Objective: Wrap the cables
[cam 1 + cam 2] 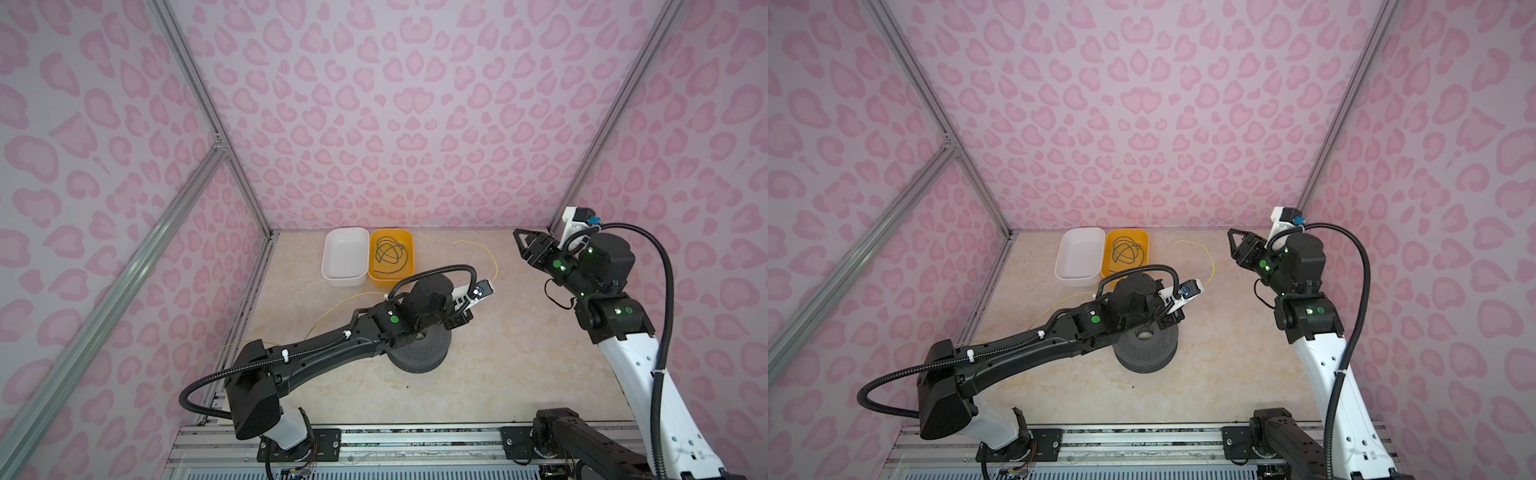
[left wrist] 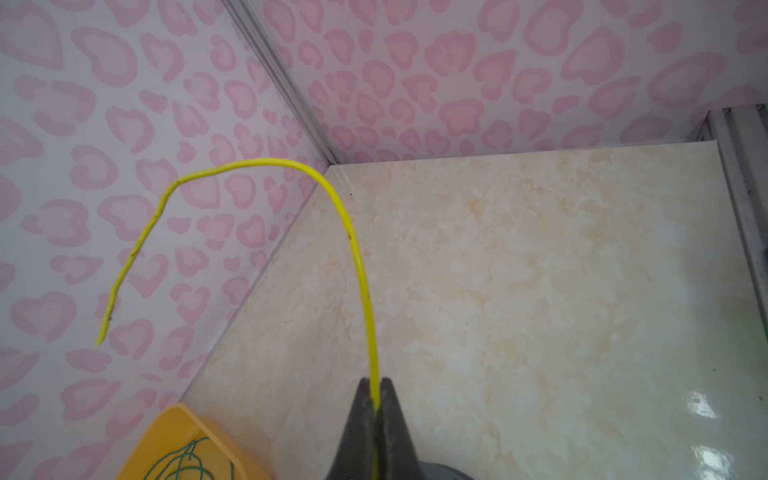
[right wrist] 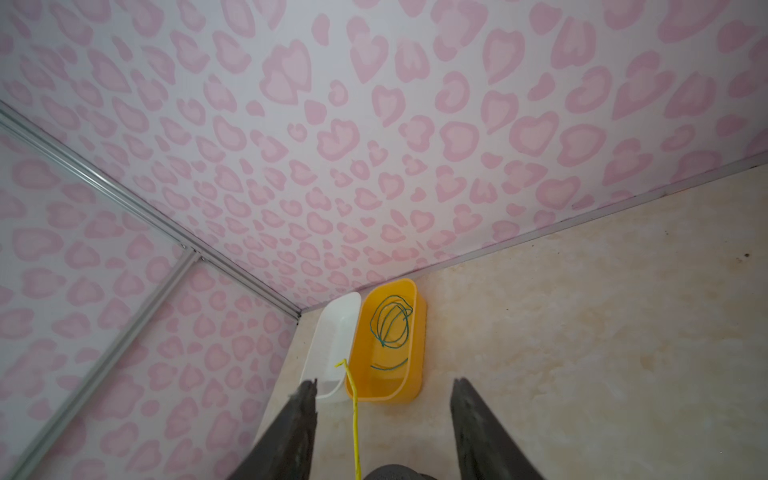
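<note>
The yellow cable (image 2: 365, 291) rises from my left gripper (image 2: 376, 384), which is shut on it, and arcs over to a free end in the air. In both top views that arc (image 1: 494, 264) (image 1: 1212, 259) climbs toward the back right, and another stretch (image 1: 353, 297) trails left behind the arm. The left fingertips are hidden under the wrist camera there. The green cable (image 1: 390, 253) (image 3: 390, 324) lies coiled in the orange bin (image 1: 409, 274). My right gripper (image 1: 519, 243) (image 3: 383, 381) hangs open at the back right. The yellow end (image 3: 353, 399) shows between its fingers, touching neither.
A white bin (image 1: 345, 257) stands left of the orange one at the back wall. A black perforated round spool (image 1: 419, 353) sits mid-table under the left wrist. Pink patterned walls close in the back and both sides. Metal rails run along the front edge.
</note>
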`<state>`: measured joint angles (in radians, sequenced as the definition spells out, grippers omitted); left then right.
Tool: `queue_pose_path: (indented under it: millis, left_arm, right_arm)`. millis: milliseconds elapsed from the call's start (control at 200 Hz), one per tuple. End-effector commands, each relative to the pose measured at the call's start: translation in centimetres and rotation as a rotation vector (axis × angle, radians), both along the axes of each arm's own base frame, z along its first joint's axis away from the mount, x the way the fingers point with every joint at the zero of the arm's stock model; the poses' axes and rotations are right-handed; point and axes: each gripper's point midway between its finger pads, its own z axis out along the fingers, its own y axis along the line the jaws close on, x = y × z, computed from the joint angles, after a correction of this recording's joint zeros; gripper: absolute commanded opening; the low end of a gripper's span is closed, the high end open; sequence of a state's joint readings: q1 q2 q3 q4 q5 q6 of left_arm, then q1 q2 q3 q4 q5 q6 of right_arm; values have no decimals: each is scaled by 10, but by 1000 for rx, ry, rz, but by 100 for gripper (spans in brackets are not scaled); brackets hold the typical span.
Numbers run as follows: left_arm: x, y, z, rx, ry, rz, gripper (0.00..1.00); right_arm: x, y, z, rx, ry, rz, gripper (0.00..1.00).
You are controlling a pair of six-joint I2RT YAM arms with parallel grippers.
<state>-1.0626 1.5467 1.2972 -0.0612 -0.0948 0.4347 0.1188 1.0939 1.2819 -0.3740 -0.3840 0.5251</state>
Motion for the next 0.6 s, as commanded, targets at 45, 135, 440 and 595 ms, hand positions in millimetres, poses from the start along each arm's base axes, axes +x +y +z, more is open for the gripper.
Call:
queue_pose_path:
  millis: [45, 135, 440, 595]
  left_arm:
    - [1, 25, -16, 155, -61, 36, 4]
    - [4, 37, -25, 237, -104, 61, 4]
    - [13, 58, -47, 459, -230, 106, 4]
    - [12, 61, -54, 539, -283, 117, 3]
  right_arm:
    - [-4, 28, -46, -356, 141, 184, 54]
    - [1, 40, -48, -443, 151, 217, 58]
    - [9, 82, -81, -717, 199, 332, 60]
    - [19, 89, -99, -780, 218, 335, 61]
